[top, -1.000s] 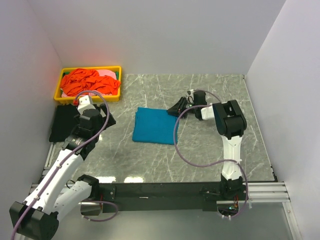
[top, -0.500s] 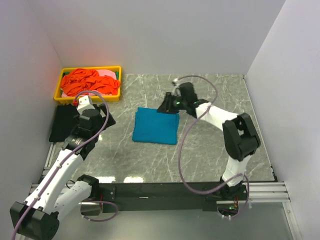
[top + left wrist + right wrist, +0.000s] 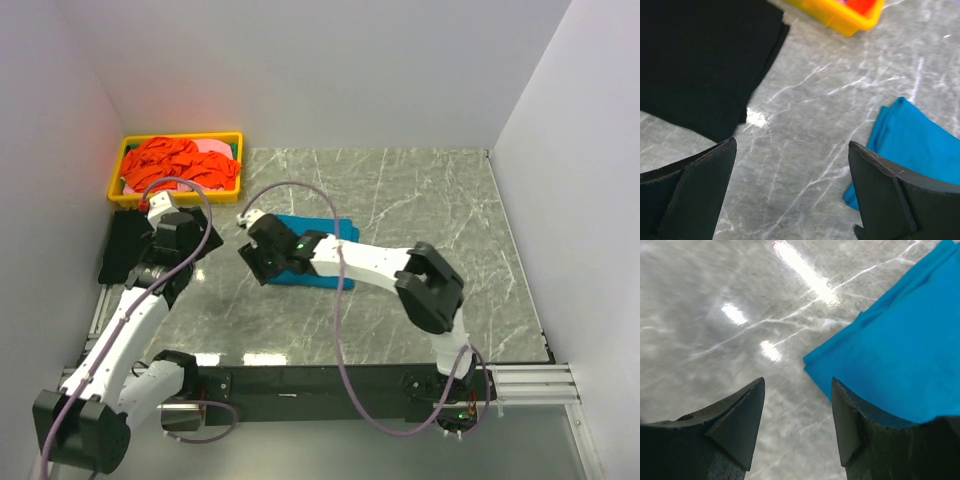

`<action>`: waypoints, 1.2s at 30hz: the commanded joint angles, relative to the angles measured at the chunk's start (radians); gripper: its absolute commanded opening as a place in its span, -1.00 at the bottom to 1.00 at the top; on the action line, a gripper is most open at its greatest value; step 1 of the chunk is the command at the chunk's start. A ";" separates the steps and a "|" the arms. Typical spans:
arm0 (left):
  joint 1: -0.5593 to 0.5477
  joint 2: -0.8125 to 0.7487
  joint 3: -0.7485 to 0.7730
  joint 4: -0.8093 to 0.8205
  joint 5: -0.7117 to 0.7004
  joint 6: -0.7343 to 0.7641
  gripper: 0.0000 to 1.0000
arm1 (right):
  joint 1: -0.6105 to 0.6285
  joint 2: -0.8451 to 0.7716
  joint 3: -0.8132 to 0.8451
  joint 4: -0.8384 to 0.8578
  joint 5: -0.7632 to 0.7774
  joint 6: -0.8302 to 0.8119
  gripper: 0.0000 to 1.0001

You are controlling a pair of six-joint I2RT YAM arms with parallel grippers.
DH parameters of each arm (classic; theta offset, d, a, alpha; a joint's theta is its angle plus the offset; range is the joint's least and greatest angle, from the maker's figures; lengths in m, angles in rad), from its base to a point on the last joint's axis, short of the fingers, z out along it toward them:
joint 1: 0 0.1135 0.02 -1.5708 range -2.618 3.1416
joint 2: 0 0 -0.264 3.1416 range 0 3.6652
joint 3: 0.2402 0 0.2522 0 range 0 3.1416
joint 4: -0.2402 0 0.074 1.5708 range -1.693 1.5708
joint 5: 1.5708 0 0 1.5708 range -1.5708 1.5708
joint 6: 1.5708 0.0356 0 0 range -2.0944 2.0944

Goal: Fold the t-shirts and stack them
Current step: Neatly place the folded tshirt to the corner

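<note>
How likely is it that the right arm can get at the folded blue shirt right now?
Probably yes. The right gripper hangs open right at a corner of the blue shirt, above bare table, and nothing lies in the way.

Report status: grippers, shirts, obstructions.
Left gripper open, empty. Right gripper open, empty, at folded teal t-shirt corner. Black t-shirt flat at far left. No obstruction seen.

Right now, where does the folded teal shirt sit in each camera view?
Top external: teal shirt mid-table, partly under the right arm.
Left wrist: teal shirt at the lower right edge.
Right wrist: teal shirt fills the upper right, one corner pointing left.
Shared landmark: the grey marbled table under it.
</note>
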 commanded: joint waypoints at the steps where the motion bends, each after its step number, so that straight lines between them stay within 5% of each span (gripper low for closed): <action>1: 0.079 0.042 0.008 0.002 0.082 -0.024 0.99 | 0.037 0.080 0.096 -0.087 0.193 -0.062 0.25; 18: 0.165 0.066 0.000 0.029 0.159 -0.038 0.99 | 0.106 0.300 0.214 -0.167 0.362 -0.084 0.03; 21: 0.165 0.073 -0.011 0.045 0.192 -0.030 0.99 | 0.108 0.314 0.189 -0.156 0.380 -0.084 -0.14; 29: 0.170 0.113 -0.015 0.065 0.261 -0.019 0.99 | 0.108 0.260 0.099 -0.083 0.396 -0.073 -1.00; 36: 0.172 0.161 -0.022 0.086 0.384 -0.068 0.99 | 0.097 0.070 -0.070 0.055 0.301 -0.059 -1.00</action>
